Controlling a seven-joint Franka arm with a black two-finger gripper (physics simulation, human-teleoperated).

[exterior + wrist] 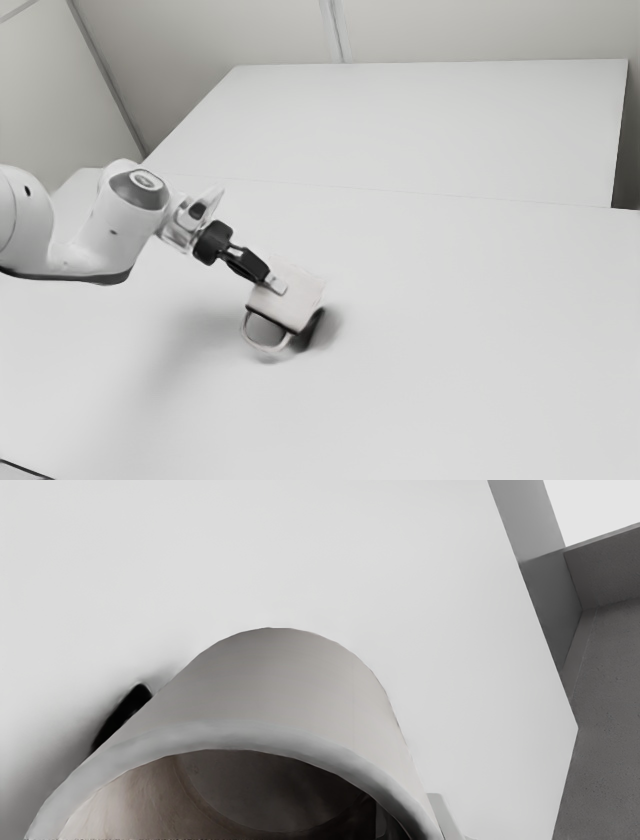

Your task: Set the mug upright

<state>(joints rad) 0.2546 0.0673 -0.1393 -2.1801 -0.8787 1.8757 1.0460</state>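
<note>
The pale mug (298,300) is tilted on the table, its loop handle (262,346) low on the side toward the exterior view's bottom. My gripper (275,284) reaches it from the exterior view's upper left, with one fingertip lying against the outer wall. In the wrist view the open mouth of the mug (280,680) faces my hand and its inside is visible. There my gripper (411,824) straddles the mug's wall, one fingertip outside and the other inside, shut on it. The mug's lower side is hidden.
The white table (460,350) surrounds the mug, with a dark shadow close beside it. Behind stands another white surface (430,125) near the wall. A dark cable (25,469) lies at the exterior view's bottom left.
</note>
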